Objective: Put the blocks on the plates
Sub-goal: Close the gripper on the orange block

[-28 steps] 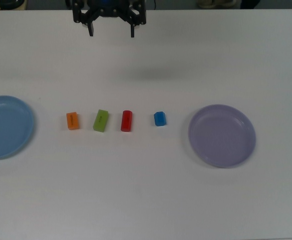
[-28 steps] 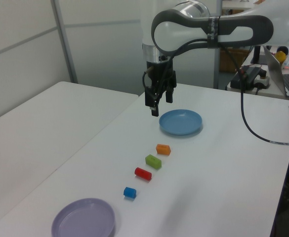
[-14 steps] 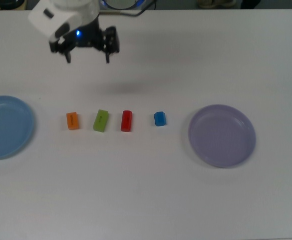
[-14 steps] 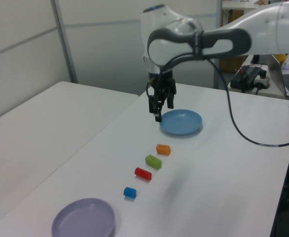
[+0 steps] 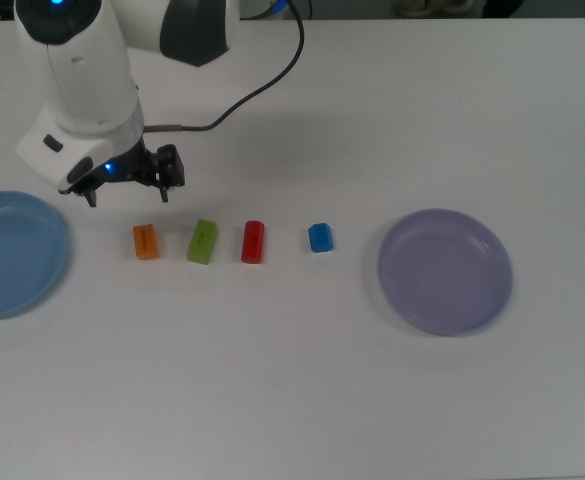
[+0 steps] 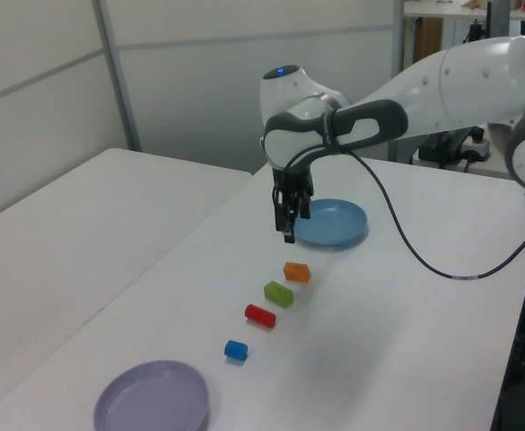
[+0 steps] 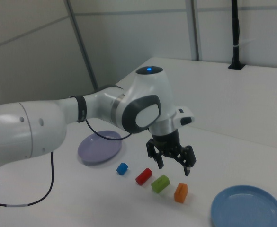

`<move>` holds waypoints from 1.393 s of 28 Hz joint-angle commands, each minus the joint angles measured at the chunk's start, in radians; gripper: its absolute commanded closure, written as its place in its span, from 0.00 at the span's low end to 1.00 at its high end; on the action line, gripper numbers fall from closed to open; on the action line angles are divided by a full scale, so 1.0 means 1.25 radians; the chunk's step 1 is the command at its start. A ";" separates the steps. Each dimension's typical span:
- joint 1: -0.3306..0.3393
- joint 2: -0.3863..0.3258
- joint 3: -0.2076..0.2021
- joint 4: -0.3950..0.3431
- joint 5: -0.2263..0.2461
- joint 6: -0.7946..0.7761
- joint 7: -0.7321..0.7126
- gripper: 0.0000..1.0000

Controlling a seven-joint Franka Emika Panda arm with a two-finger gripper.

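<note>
While all four blocks sit in a row on the table (image 5: pixel 302 380), orange block (image 5: pixel 145 241), green block (image 5: pixel 202 241), red block (image 5: pixel 253 241) and blue block (image 5: pixel 319 237), nothing is plated, so I judge the whole job lies ahead. My gripper (image 5: pixel 129 193) hangs above the table near the orange one, fingers spread wide and empty. The light blue plate (image 5: pixel 42 285) and lavender plate (image 5: pixel 487 300) wait bare at either end.

A robotics lab: white worktables (image 6: pixel 109 233), grey partition panels (image 6: pixel 190 81) and cabled equipment (image 6: pixel 450 144) behind.
</note>
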 commanded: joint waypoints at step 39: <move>-0.008 0.121 0.006 -0.022 0.002 0.129 -0.023 1.00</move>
